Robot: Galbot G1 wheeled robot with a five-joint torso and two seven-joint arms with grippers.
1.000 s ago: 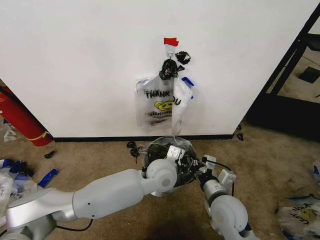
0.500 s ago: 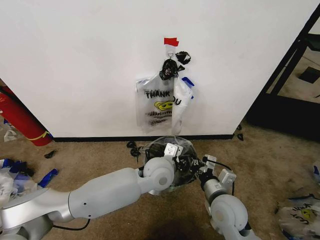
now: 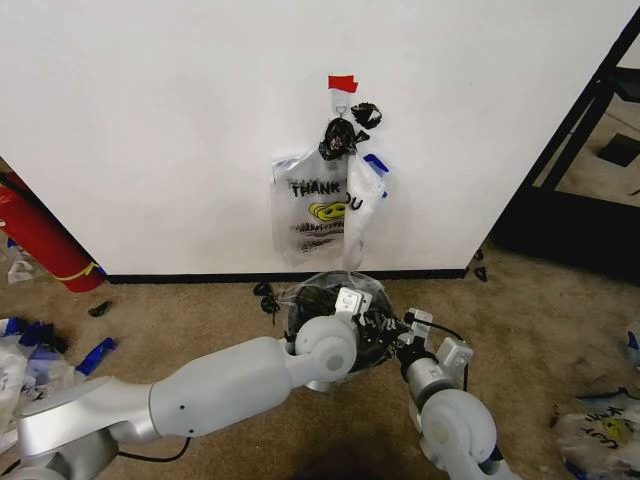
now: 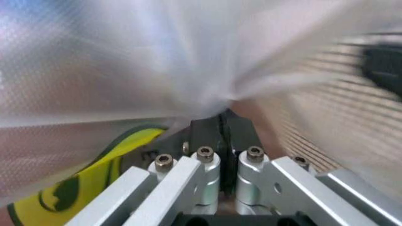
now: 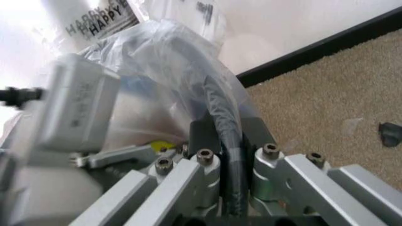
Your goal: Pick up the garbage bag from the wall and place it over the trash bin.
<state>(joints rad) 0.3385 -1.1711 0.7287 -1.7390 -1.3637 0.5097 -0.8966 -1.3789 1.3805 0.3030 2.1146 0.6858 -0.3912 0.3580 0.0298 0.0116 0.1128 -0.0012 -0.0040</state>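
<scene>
A see-through garbage bag with "THANK YOU" lettering and a yellow smiley hangs on the white wall under a red tape patch. Below it on the carpet stands the black mesh trash bin, with another see-through bag draped over it. My left gripper sits over the bin's mouth. In the left wrist view it is shut on a gathered fold of that bag. My right gripper is at the bin's right side, where it is shut on the plastic-covered dark rim.
Black knotted lumps hang on the wall hook above the bag. A red cylinder leans at the left. Bags and blue scraps litter the carpet at the left, and another bag lies at the right. A dark frame stands at the right.
My left arm's wrist has shifted slightly over the bin, a little left and back again. The right arm and the hanging bag have not moved.
</scene>
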